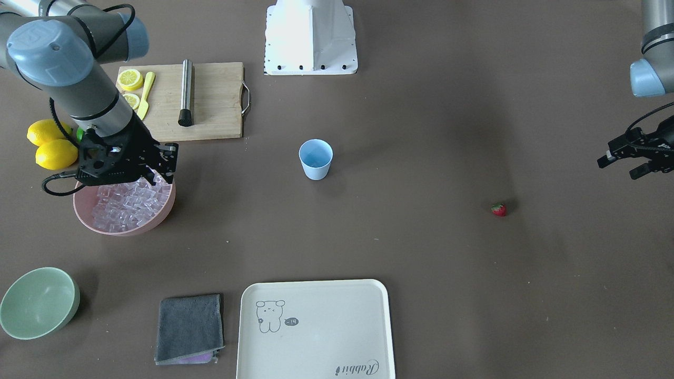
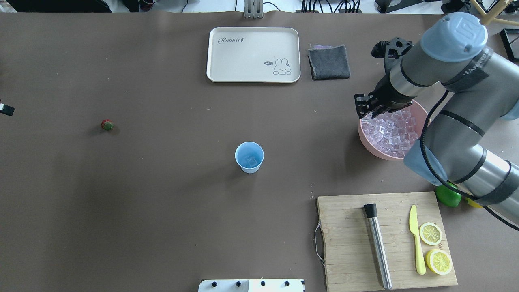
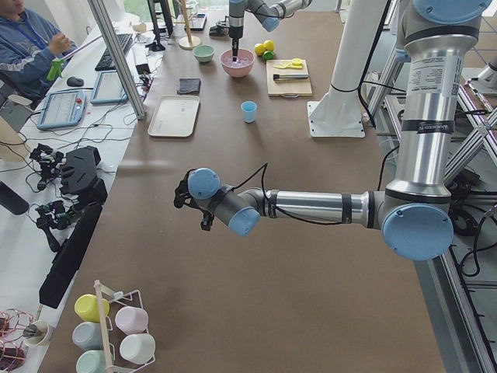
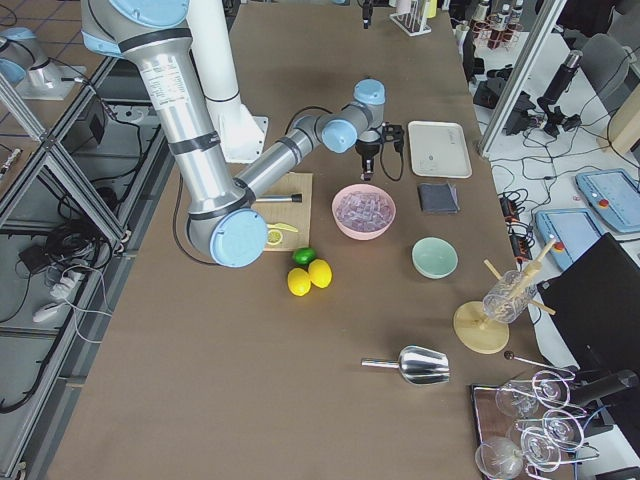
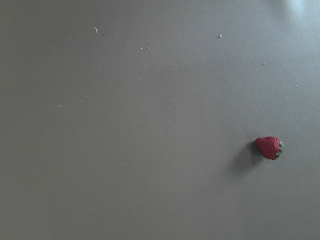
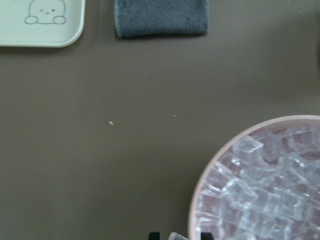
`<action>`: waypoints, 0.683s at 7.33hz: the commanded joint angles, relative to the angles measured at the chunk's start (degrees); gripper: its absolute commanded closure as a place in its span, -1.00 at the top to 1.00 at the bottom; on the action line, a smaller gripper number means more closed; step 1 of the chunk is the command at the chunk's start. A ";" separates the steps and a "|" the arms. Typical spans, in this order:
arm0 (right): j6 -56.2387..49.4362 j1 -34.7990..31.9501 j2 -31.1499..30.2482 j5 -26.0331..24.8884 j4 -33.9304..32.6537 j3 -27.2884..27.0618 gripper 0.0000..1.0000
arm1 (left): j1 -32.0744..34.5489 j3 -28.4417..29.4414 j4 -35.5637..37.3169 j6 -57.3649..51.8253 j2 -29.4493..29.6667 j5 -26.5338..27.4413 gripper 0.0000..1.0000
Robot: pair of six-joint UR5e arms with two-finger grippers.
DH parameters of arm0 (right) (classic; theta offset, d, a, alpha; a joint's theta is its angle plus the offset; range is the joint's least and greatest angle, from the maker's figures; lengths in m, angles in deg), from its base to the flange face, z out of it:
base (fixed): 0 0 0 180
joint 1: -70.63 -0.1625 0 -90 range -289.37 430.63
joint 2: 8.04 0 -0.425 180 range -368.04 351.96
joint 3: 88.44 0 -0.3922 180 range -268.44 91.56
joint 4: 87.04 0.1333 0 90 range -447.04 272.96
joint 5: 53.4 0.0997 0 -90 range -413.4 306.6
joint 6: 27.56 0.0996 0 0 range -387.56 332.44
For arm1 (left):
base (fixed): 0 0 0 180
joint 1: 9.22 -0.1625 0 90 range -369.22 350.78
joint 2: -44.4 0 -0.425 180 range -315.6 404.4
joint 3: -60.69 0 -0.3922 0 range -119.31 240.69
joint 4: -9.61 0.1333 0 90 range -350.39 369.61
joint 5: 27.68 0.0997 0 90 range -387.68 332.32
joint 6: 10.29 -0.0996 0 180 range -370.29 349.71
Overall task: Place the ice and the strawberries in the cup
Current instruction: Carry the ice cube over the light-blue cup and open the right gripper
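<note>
The light blue cup (image 1: 316,159) stands upright mid-table, also in the overhead view (image 2: 249,157), with what looks like one clear cube inside. The ice (image 1: 129,208) is piled in a pink bowl (image 2: 367,142). My right gripper (image 2: 363,111) hovers over the bowl's rim. In its wrist view a clear ice cube (image 6: 178,236) shows between the fingertips, outside the bowl, so it seems shut on it. The strawberry (image 1: 498,209) lies alone on the table, also in the left wrist view (image 5: 269,147). My left gripper (image 1: 624,166) is open, beside and above it.
A cutting board (image 2: 348,243) holds lemon slices, a yellow knife and a metal muddler. Two lemons (image 1: 52,145) and a lime lie next to the pink bowl. A pale green bowl (image 1: 37,302), a grey cloth (image 1: 189,329) and a cream tray (image 1: 316,329) sit along the far edge.
</note>
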 commanded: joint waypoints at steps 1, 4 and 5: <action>12.15 5.25 10.38 -3.46 -3.48 1.96 -1.00 | 0.00 0.09 0.00 0.00 0.00 0.00 0.96; 24.93 15.79 22.27 -15.57 -3.67 11.36 -1.00 | 0.00 0.18 0.00 0.09 0.00 0.00 0.96; 24.95 17.91 22.20 -18.23 -4.19 11.38 -1.00 | -0.09 0.27 0.09 0.00 0.09 0.00 0.96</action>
